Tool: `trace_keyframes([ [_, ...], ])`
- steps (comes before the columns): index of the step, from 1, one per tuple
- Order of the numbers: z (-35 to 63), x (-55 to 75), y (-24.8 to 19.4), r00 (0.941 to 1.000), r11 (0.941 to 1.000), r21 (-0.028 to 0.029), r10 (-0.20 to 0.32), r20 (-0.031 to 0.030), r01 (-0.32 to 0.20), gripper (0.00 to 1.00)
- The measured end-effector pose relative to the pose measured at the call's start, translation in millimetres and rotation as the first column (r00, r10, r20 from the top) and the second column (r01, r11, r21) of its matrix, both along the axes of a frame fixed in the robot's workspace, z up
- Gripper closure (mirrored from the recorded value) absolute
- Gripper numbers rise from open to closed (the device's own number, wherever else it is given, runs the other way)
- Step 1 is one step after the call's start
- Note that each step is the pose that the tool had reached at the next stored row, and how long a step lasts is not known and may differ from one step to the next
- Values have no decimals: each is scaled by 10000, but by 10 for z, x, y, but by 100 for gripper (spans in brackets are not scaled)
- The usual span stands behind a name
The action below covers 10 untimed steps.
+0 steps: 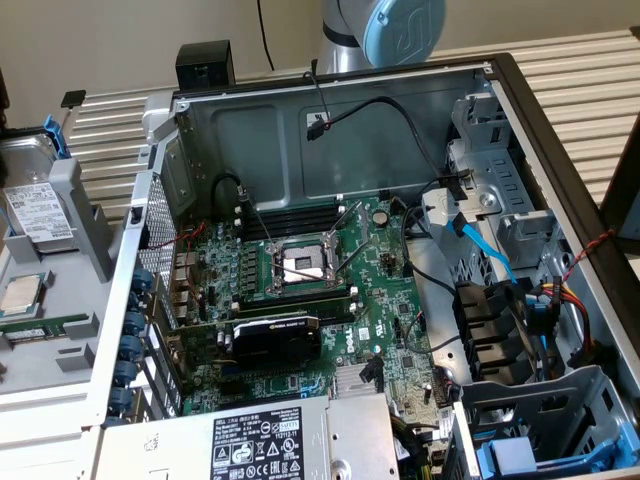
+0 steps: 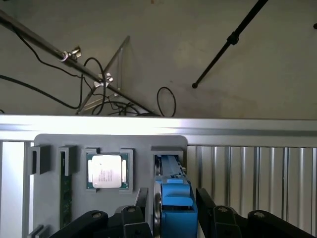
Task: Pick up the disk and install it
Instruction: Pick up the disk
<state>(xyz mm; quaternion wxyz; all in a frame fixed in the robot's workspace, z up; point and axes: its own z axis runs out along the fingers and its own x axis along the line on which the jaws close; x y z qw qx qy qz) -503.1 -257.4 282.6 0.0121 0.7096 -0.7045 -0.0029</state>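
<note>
We see the disk standing on its edge in a slot of the grey holder, its white label facing outward. The holder lies against one edge of the bench, just beside the open computer case. In the next slot of the same holder lies a small square CPU chip.

In the wrist view the claw is about half open. Its two black fingers stand one on each side of the blue carrier frame that is clipped around the disk. We cannot tell if the fingers touch the frame, and we see no sign that the disk has left its slot, so we judge that the claw has hold of nothing.

We expect the disk to be rather heavy for its size and fully stiff, with smooth metal that may slip. It is also sensitive to knocks and should not drop back into the slot. The blue plastic may bend a little under pressure. We think the best hold is across the thin body near its upper edge, centred on the blue frame, so that the weight hangs straight and does not swing.
</note>
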Motion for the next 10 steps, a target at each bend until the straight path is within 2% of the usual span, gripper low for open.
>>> trace_keyframes([
  [10,-6,0,0,9999,9999,1,149,0,-149,49],
])
